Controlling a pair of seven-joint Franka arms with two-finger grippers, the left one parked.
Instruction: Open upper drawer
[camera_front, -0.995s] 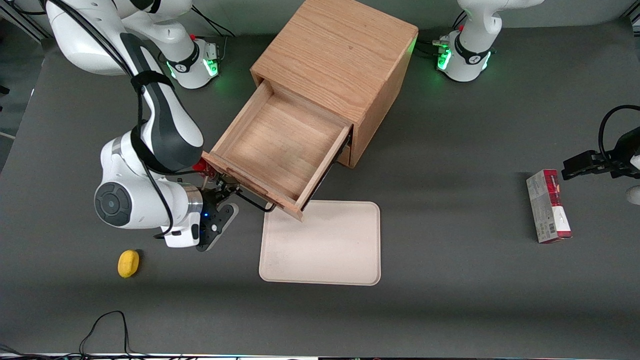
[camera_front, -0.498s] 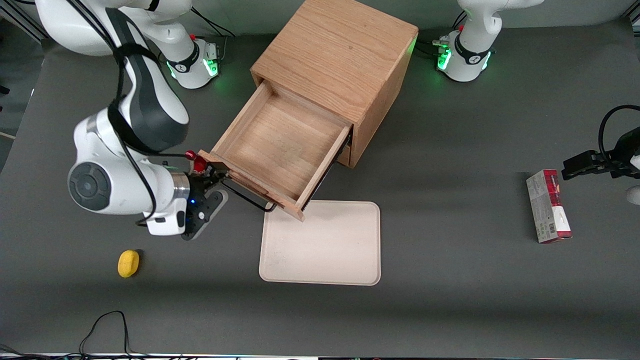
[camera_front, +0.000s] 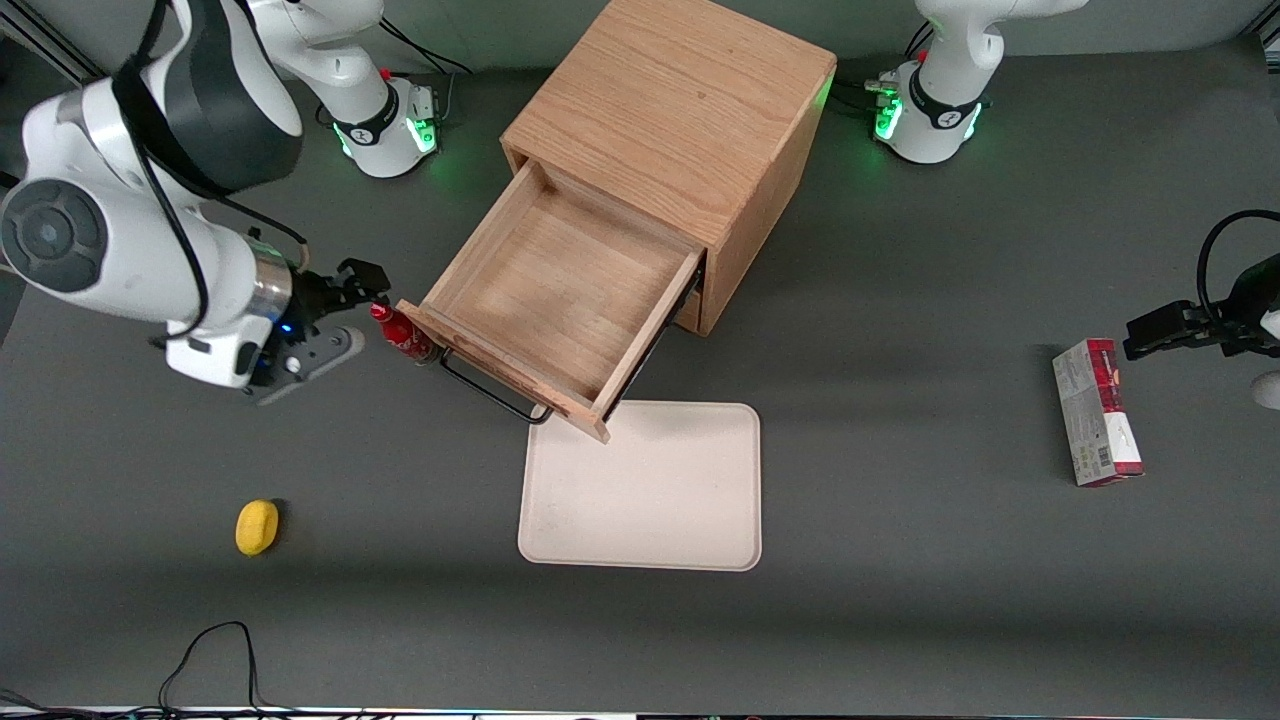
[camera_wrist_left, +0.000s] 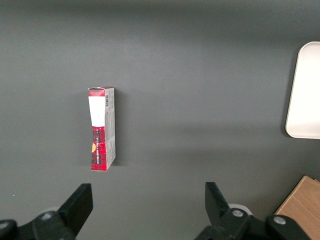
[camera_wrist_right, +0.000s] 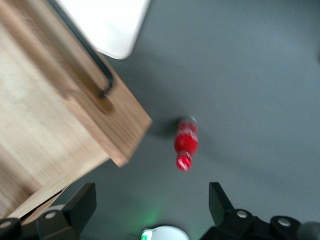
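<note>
Drawer travel is judged complete: the upper drawer (camera_front: 565, 295) is seen pulled well out of the cabinet (camera_front: 680, 110), so the end effector (camera_front: 350, 285) is held clear of the handle (camera_front: 490, 390), fingers apart, empty.

No words or numbers can be read anywhere. The red and white box (camera_wrist_left: 101, 129) has a white patch with a small barcode on it (the lines are too tiny to read) and a little orange spot lower down, but no letters come out clear. The small red bottle (camera_wrist_right: 185, 142) has a pale band around it, and that is only a blur. The gripper (camera_front: 352, 278) hangs well above this bottle and has no writing that shows. The upper drawer (camera_front: 560, 290) is bare wood with no label.
</note>
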